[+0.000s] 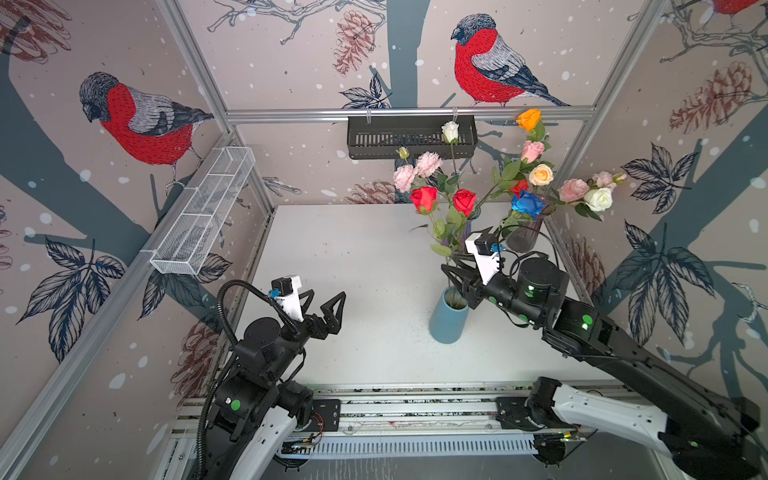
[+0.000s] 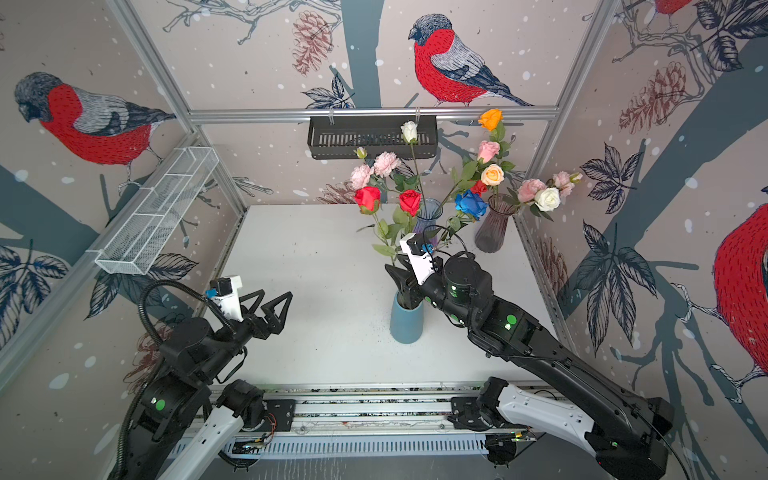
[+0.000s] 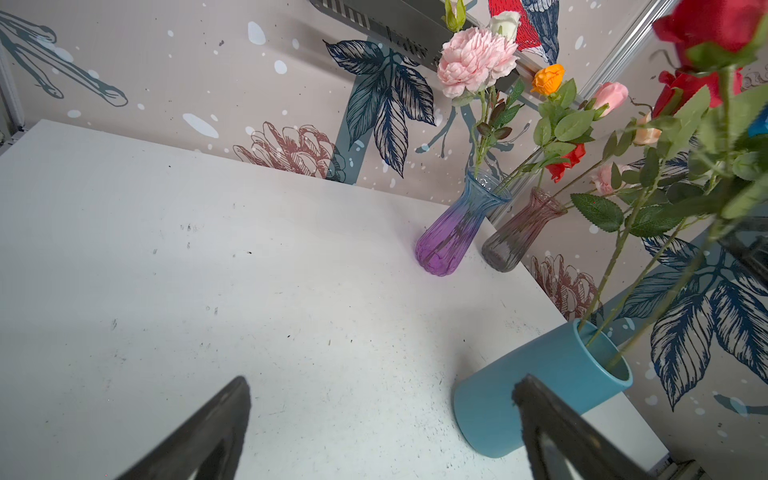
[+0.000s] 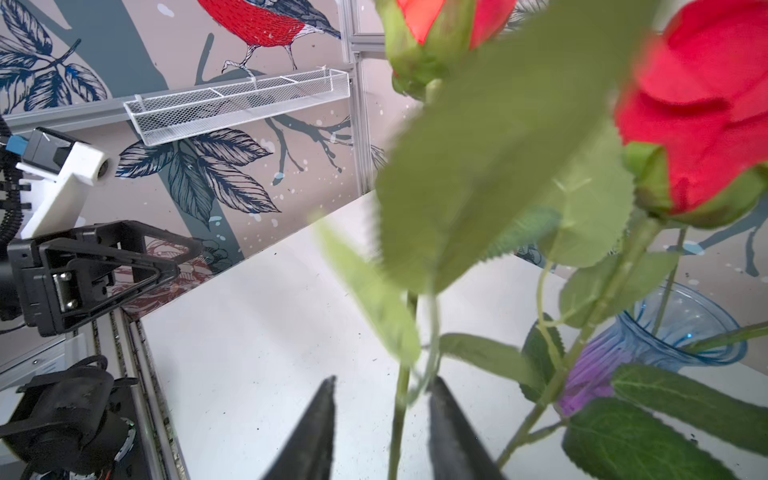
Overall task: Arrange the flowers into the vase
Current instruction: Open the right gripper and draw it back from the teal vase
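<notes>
R claw (image 4: 385, 379) spread, rose stem (image 4: 398, 415) between, leaves (image 4: 478, 187) crowding view; L claw (image 1: 327, 293) spread, near blue vase (image 1: 446, 326).

Blurred red rose (image 4: 702, 104), partly beyond the frame's edge.

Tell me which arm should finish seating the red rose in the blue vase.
Right. The right hand is just above the blue vase, the red rose stem between its parted jaws; the left hand hangs open off to the side, holding nothing.
</notes>
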